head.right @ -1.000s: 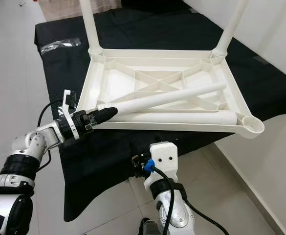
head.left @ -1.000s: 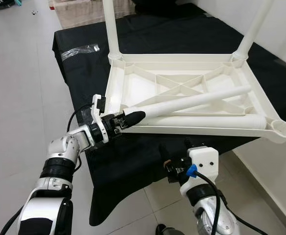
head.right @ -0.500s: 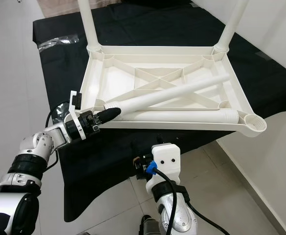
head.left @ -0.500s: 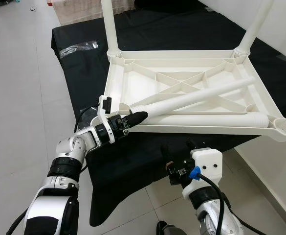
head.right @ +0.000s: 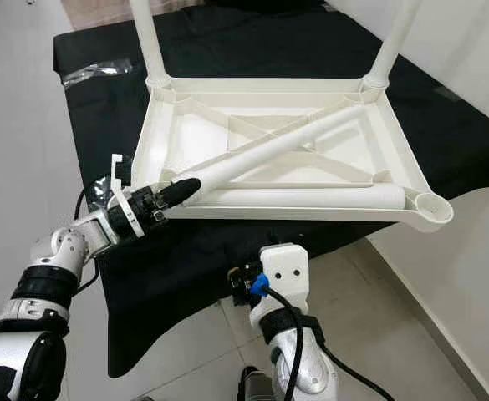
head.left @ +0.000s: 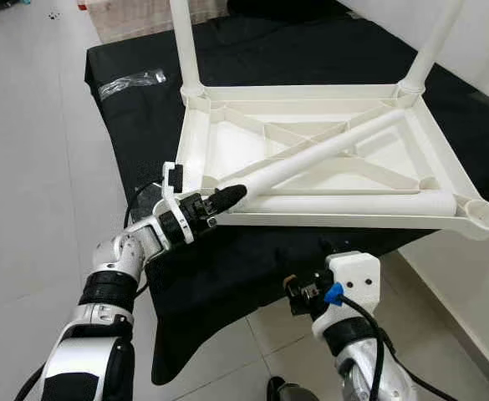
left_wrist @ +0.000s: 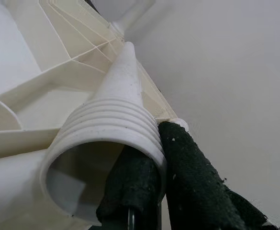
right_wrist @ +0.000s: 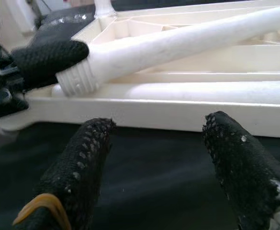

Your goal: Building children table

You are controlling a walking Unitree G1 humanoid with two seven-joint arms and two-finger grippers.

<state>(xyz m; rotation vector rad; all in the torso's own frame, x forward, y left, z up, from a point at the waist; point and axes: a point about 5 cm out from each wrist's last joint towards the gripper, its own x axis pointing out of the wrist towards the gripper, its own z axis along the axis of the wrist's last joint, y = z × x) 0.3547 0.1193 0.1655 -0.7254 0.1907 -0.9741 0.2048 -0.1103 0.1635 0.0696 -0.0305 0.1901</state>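
**Operator:** Where is your left tool, and what does it have?

**Observer:** Your left tool (head.left: 227,199) is clamped on the threaded end of a loose white leg (head.left: 319,154). One black finger (left_wrist: 130,191) sits inside the hollow end, the other presses the outside wall. The leg slants across the upturned white table frame (head.left: 227,138), its far end up near the far right corner socket.

**Operator:** And the frame itself?

**Observer:** It lies underside up on a black cloth (head.left: 144,117), ribs showing. Two legs already stand upright in the far corners, the left one (head.left: 184,42) and the right one (head.left: 435,46). Another loose leg (head.left: 353,203) lies along the near edge inside the frame. The near right corner socket (head.left: 483,218) is open and hangs past the cloth's edge.

**Operator:** Your right tool?

**Observer:** Your right tool (right_wrist: 159,158) hangs low in front of the near edge of the frame, fingers spread apart, holding nothing. A clear plastic bag (head.left: 133,82) lies on the cloth at the far left.
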